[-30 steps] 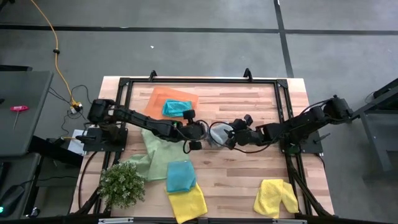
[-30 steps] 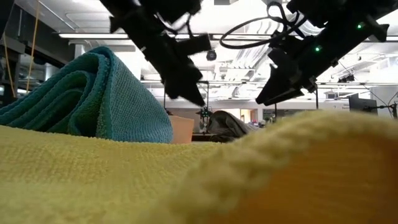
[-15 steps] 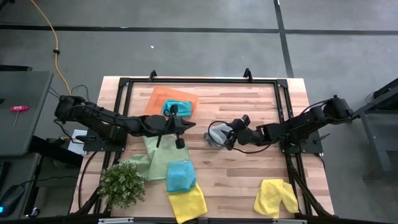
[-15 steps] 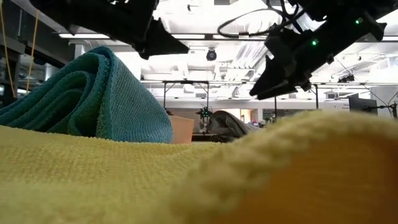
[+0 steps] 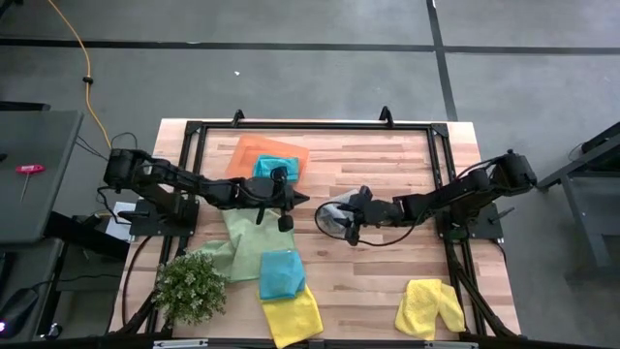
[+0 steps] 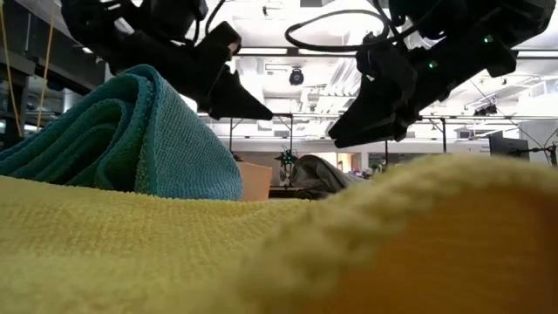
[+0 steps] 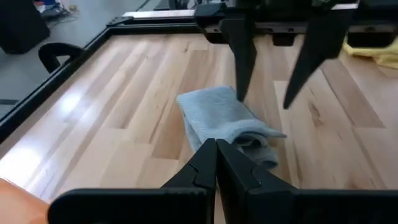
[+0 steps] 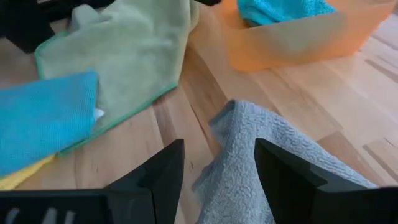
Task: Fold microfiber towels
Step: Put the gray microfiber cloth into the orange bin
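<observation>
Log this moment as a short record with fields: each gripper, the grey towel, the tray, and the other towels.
left gripper: shut, empty, near the orange tray's edge, pointing toward the grey towel
right gripper: open, over the grey towel, nothing held
grey towel: folded in a loose bundle at mid-table, between the two grippers
orange tray: far left part of the table, holds a teal towel
light green towel: spread flat, left of centre
second teal towel: lying on a yellow towel at the near edge
second yellow towel: near right corner, crumpled
plant: near left corner
</observation>
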